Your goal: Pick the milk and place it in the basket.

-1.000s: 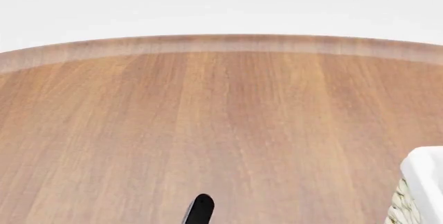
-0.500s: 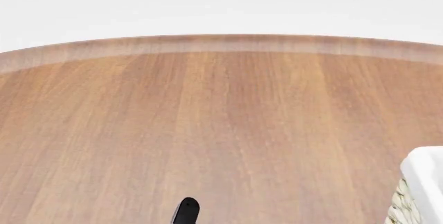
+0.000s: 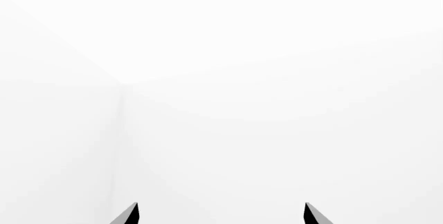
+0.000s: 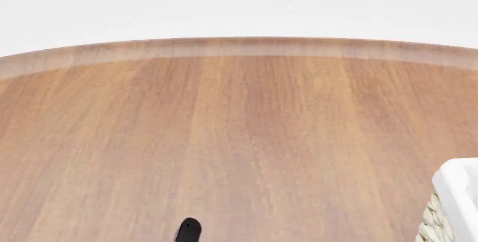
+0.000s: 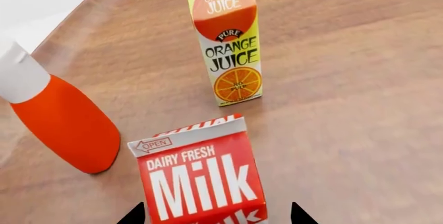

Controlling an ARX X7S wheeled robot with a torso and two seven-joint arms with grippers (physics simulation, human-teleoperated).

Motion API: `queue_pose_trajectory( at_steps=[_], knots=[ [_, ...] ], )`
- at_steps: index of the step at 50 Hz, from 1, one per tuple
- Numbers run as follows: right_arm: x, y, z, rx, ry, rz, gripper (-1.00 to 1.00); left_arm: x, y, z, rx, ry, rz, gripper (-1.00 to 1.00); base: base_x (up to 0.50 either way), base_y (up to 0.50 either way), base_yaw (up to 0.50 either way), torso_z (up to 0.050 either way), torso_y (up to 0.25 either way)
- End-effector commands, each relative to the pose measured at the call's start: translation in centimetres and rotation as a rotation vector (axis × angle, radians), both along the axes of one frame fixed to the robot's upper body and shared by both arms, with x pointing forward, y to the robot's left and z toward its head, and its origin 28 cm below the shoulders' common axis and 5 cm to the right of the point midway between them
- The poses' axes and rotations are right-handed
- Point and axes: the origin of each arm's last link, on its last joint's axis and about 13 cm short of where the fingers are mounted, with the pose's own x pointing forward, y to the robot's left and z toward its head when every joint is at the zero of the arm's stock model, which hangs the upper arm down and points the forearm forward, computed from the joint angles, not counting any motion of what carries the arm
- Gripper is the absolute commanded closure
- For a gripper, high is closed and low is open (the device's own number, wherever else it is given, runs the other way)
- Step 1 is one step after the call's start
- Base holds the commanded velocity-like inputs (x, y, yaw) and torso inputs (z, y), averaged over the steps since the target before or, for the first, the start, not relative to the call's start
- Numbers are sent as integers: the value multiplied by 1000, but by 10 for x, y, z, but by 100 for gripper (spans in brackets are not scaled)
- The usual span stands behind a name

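standing between the right tool [image 5: 211, 214] tips: the milk [image 5: 201, 177]; basket [image 4: 455, 197] contents hidden.

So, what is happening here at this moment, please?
A two-armed robot in a simulation works at a wooden table. Its right gripper is open, with the milk between its two fingertips, so it seems about to grasp it. An orange juice carton and an orange bottle stand nearby. The basket shows only at the edge of the head view. The left gripper is open and faces only a blank white background.
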Motion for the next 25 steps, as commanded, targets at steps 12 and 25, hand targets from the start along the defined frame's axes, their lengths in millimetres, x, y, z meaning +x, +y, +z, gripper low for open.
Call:
queue_pose_trajectory(
  at_steps=[12, 25],
  knots=[
    [10, 15, -9, 1, 21, 56, -100, 0, 2, 0, 6, -29, 5, -100, 0, 0, 0, 0, 0],
    [8, 12, -10, 6, 8, 22, 100, -1, 3, 1, 2, -30, 8, -100, 0, 0, 0, 0, 0]
  ],
)
